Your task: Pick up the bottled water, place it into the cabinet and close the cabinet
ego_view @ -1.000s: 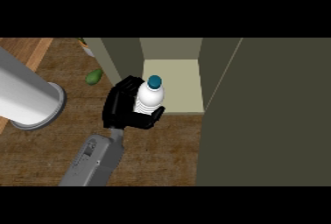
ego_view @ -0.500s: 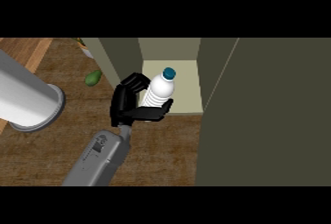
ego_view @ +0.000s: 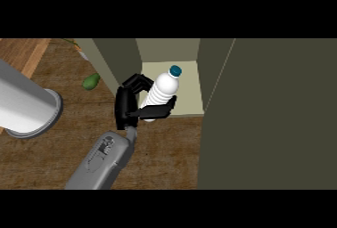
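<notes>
In the head view, the left hand [ego_view: 124, 107] is wrapping its black fingers [ego_view: 135, 82] around the pale, ribbed plastic bottled water [ego_view: 163, 89], which is leaning, teal cap farthest, over the near edge of the olive cabinet [ego_view: 118, 58] with its smooth cream shelf, above the wood-grain counter [ego_view: 164, 153].

- Light soft and even; its source cannot be told.
- Brightest patches: pale cabinet floor [ego_view: 187, 89] just beyond the left hand [ego_view: 132, 107], and the white bottle [ego_view: 161, 91] in its curled fingers.
- Cabinet door [ego_view: 276, 116], right of the hand, is flat, dim olive.
- Grey cylinder [ego_view: 20, 107], left of the hand, shades from white to grey across its curve.
- Wooden counter [ego_view: 59, 151] below the hand is mid-toned brown.
- The hand itself is near-black.
</notes>
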Controlling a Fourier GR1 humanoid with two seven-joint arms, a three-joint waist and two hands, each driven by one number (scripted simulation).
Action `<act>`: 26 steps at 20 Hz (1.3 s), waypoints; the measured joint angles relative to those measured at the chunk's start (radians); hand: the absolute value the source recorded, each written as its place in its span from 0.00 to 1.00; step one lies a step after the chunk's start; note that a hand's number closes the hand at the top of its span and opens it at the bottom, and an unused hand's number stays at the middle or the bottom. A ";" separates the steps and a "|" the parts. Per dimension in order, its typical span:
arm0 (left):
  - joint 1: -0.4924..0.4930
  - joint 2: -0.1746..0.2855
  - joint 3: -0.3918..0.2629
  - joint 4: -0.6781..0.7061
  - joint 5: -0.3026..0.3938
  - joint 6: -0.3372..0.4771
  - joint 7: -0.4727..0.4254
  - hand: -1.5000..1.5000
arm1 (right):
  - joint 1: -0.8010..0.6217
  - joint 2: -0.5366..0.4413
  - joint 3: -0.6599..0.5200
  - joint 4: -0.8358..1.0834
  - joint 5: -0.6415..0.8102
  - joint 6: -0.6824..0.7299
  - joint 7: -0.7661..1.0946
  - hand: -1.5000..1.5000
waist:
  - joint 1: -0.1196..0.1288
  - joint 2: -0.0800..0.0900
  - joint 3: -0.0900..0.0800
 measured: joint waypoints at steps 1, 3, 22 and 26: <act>-0.001 0.006 -0.008 0.002 -0.010 0.014 0.005 1.00 | 0.002 0.000 0.005 0.005 0.003 0.003 -0.005 0.00 | -0.004 0.000 0.000; -0.008 0.010 -0.021 0.012 -0.033 0.051 0.017 1.00 | -0.002 -0.006 -0.002 0.008 -0.004 0.011 -0.007 0.00 | -0.008 0.000 0.001; -0.185 0.089 -0.094 0.244 -0.177 0.187 0.065 0.00 | -0.012 -0.016 0.002 0.027 -0.009 0.024 -0.010 0.00 | -0.050 0.024 0.001; -0.336 0.097 -0.038 0.432 -0.165 0.116 0.057 0.00 | -0.012 -0.017 0.002 0.033 -0.010 0.028 -0.017 0.00 | -0.057 0.037 -0.003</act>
